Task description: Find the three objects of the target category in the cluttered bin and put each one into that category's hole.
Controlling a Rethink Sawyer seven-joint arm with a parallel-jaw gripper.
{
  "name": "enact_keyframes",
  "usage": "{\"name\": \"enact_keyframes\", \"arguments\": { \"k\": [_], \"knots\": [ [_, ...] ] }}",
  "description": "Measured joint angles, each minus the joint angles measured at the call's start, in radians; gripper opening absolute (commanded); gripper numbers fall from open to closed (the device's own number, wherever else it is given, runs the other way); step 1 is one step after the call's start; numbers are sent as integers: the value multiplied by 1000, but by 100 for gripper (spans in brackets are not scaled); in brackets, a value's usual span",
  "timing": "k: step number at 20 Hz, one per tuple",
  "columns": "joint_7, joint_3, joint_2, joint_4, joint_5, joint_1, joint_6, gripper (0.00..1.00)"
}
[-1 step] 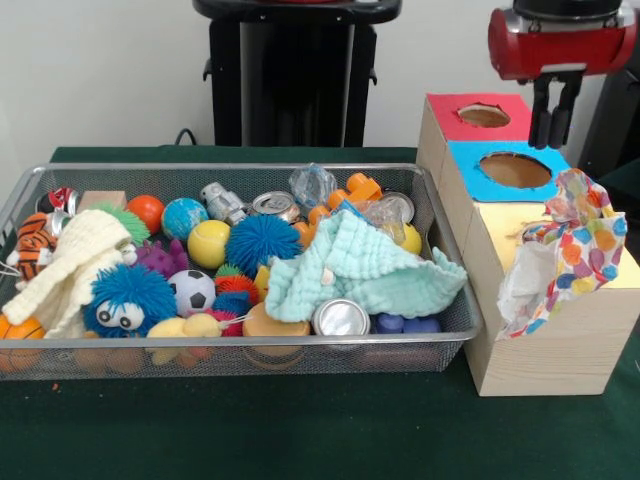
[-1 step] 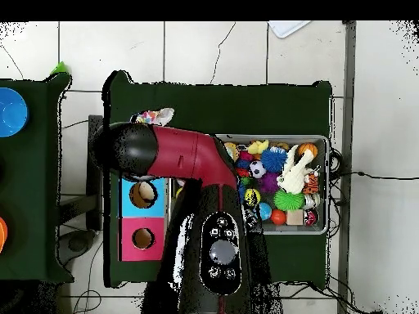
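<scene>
Right now the red and black arm's gripper (image 1: 553, 118) hangs above the wooden sorting box (image 1: 560, 340), at about two o'clock from the wire mesh bin (image 1: 440, 345). Its dark fingers (image 1: 541, 122) point straight down, close together with nothing between them, poised over the yellow-topped end of the box; that placement suggests a drop station rather than a search. A crumpled heart-patterned plastic bag (image 1: 580, 245) lies draped over the box's yellow section, partly hanging down its side. Which category is wanted I cannot tell; candidates sit in the bin: silver cans (image 1: 340, 318), a pale green knitted cloth (image 1: 365, 270), a fuzzy blue ball (image 1: 262, 242). Everything rests on a dark green bench (image 1: 250, 430), with a white tiled floor (image 2: 204, 49) around it.
</scene>
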State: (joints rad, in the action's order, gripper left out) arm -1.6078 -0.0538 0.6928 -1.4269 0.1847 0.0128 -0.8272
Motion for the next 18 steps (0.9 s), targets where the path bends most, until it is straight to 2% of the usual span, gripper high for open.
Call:
{"name": "enact_keyframes", "arguments": {
  "k": [12, 18],
  "knots": [
    [0, 1, 11, 85, -7, 0, 0, 0],
    [0, 1, -9, 164, -12, 0, 0, 0]
  ]
}}
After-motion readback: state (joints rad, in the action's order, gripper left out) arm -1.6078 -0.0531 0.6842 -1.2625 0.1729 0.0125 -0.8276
